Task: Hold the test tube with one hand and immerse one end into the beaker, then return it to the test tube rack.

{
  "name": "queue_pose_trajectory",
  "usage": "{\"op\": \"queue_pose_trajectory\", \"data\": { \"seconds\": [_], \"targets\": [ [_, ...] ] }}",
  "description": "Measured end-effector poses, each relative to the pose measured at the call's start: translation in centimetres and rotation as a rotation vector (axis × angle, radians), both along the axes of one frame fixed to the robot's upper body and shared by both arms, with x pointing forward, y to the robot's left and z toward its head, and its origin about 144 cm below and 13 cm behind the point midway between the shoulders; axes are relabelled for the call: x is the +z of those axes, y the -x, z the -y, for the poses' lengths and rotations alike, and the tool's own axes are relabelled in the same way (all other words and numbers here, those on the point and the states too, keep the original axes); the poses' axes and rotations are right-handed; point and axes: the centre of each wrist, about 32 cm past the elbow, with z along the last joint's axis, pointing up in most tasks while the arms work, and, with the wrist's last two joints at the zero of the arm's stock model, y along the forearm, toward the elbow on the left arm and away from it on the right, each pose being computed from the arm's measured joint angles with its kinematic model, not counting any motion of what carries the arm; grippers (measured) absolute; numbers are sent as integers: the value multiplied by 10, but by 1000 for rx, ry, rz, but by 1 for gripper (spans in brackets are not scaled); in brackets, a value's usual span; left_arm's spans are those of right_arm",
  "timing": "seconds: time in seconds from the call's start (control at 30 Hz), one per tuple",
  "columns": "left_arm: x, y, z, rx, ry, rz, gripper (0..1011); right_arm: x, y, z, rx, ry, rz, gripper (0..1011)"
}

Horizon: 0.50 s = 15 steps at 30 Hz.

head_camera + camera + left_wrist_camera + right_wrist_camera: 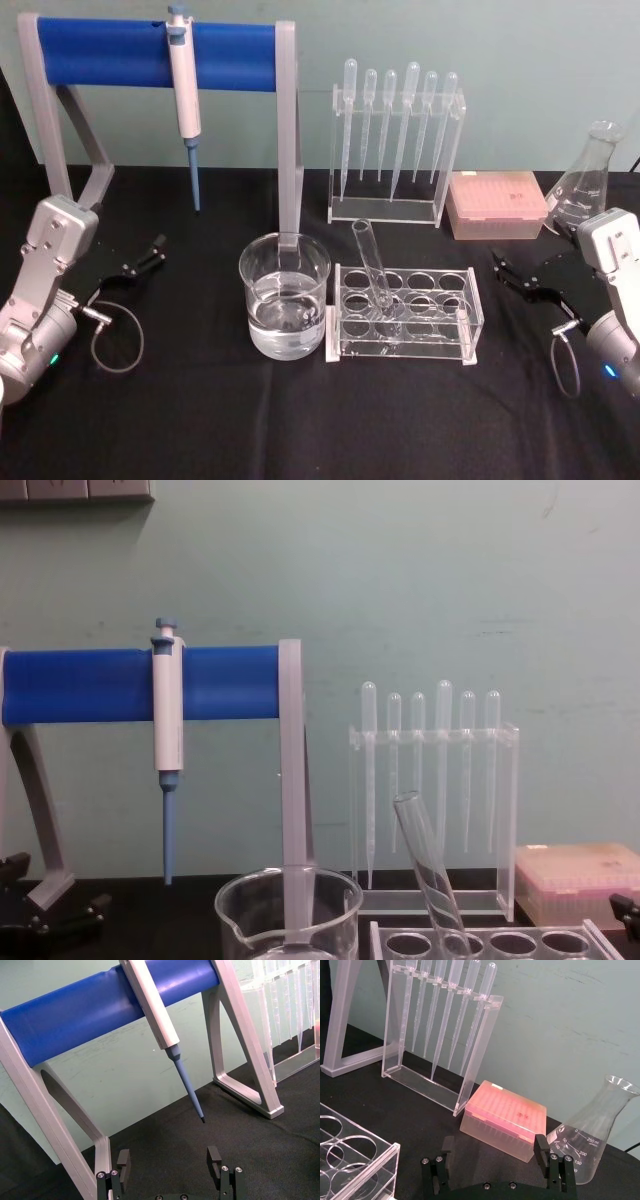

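Your black left end effector (169, 1157) and right end effector (493, 1145) sit open. Leaning clear glass test tube (375, 265) stands racked, 3 o'clock from the wide glass beaker (246, 268); grabbed crooked, it could slip.

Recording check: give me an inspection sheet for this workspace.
Surface: black cloth-covered table.
Job's things: clear glass test tube leans in clear plastic rack; wide glass beaker, part-filled with clear liquid, left of it.
Clutter: white-and-blue pipettor on blue-barred stand; plastic pipettes in holder; pink tip box; glass conical flask.
Grippers: black left gripper and right gripper, both open, empty, at the table's sides.
Cables: grey loop at each wrist.
Surroundings: pale green wall.
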Motion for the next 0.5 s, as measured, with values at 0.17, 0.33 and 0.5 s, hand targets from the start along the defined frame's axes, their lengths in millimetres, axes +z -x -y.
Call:
{"op": "queue_pose_trajectory", "data": {
  "seconds": [0.17, 0.33, 0.5],
  "targets": [
    [0, 0, 0, 0, 0, 0, 1000, 0, 0, 0, 0, 0, 0, 1000],
    [0, 0, 0, 0, 0, 0, 1000, 0, 0, 0, 0, 0, 0, 1000],
    [0, 0, 0, 0, 0, 0, 1000, 0, 0, 0, 0, 0, 0, 1000]
  ]
}}
